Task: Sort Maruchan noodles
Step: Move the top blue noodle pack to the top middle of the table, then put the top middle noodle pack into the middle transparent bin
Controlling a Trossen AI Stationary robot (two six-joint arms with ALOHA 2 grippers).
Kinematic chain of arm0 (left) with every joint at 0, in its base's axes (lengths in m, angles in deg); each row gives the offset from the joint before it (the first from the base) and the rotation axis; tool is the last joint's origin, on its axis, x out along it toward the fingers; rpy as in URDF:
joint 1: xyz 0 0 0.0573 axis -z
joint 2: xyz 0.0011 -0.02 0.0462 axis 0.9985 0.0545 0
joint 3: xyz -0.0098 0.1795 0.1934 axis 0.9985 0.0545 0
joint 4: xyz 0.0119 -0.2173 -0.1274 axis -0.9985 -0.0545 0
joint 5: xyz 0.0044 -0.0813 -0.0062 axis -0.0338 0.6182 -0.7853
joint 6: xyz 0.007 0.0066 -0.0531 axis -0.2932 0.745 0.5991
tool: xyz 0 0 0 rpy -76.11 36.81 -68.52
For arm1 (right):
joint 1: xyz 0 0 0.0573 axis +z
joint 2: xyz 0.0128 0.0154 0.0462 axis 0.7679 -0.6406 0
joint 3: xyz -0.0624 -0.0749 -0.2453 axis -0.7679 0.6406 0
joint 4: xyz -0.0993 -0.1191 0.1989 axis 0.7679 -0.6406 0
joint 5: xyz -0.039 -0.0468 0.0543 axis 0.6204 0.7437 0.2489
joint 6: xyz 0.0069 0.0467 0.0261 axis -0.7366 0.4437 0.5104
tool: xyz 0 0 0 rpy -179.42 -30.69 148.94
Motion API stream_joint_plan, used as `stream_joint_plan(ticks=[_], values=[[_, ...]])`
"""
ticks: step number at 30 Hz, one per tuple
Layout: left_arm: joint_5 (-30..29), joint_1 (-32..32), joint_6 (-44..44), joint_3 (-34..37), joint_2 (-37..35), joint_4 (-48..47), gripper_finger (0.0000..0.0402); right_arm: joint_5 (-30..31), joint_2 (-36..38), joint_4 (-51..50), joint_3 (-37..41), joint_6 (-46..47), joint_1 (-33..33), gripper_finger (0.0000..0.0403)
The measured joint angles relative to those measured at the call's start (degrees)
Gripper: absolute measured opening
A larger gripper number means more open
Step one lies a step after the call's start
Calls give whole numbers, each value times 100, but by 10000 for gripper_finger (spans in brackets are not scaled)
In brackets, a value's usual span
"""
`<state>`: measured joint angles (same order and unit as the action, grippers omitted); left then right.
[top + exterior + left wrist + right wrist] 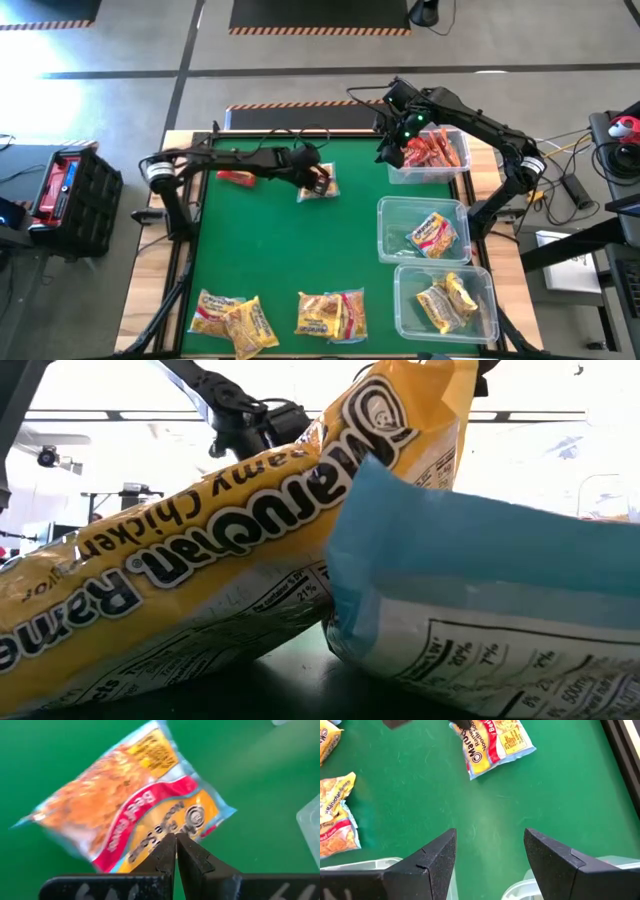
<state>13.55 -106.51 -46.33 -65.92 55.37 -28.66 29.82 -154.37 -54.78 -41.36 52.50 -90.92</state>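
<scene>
While left gripper (pixel 175 851), fingers pressed together, hovers over beef packet (pixel 320 183) mid-table, right gripper (pixel 490 857) spread beside far bin (pixel 432 172); next: open, grasp.

Grey concrete floor (pixel 300 50) around the table, crossed by dark lines. Black mats with orange-black hazard edging (pixel 320 14) lie beyond the table. A black crate (pixel 62 188) stands on the floor at one side. Cables (pixel 575 150) trail at the other. Low view: bright, washed-out room.
</scene>
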Motion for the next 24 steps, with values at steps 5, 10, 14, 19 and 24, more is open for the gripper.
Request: stream_joint_plan(ticks=[5,10,14,19,24], values=[[1,10,280,502,-545,-180,0,0,0,61,1,-183,0,219],[-1,53,810,1211,-1187,-18,0,-7,-21,221,0,-298,0,219],[3,64,1506,1863,-1352,869,0,-7,-124,530,-2,-231,18,219],[-156,352,1664,2569,-1501,3129,0,-9,-326,698,-2,-30,37,219],[-672,616,805,3123,-1647,5453,0,-7,-533,711,1,-31,61,219]])
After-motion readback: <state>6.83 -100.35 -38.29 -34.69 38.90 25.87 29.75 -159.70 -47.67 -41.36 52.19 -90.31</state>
